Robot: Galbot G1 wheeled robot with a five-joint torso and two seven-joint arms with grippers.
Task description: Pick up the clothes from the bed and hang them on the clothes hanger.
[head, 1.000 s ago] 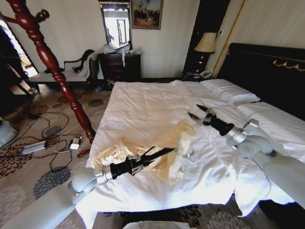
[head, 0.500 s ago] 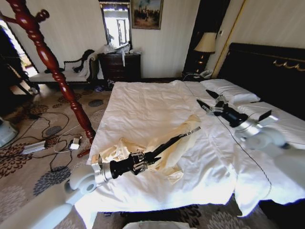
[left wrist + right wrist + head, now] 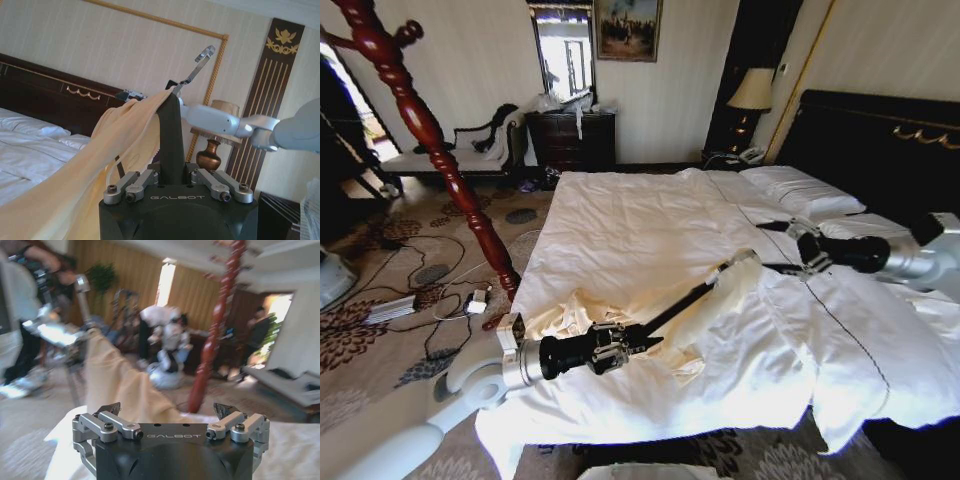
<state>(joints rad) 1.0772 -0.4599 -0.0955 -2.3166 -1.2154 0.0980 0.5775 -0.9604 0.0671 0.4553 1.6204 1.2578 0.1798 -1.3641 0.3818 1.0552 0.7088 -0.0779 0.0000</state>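
The black clothes hanger (image 3: 682, 303) slants up over the bed (image 3: 620, 215), with my left gripper (image 3: 642, 337) shut on its lower end. The cream-yellow clothes (image 3: 575, 318) lie wrinkled on the sheet near the bed's front left, and one part is draped over the hanger's raised far end (image 3: 735, 283). In the left wrist view the clothes (image 3: 122, 135) hang off the hanger (image 3: 170, 135) below its silver hook (image 3: 200, 57). My right gripper (image 3: 778, 247) is open, just right of the hanger's tip, holding nothing. The right wrist view shows its spread fingers (image 3: 107, 412) facing the clothes (image 3: 117, 382).
A red turned wooden post (image 3: 430, 140) stands left of the bed over a patterned carpet with cables (image 3: 430, 290). White pillows (image 3: 800, 190) and a black headboard (image 3: 880, 150) are at the far right. A dresser (image 3: 570, 135) and a lamp (image 3: 752, 95) stand by the back wall.
My left gripper stayed near the bed's front left with the hanger. The clothes now drape over the hanger's far end. My right gripper is now nearer the hanger's tip, still open.
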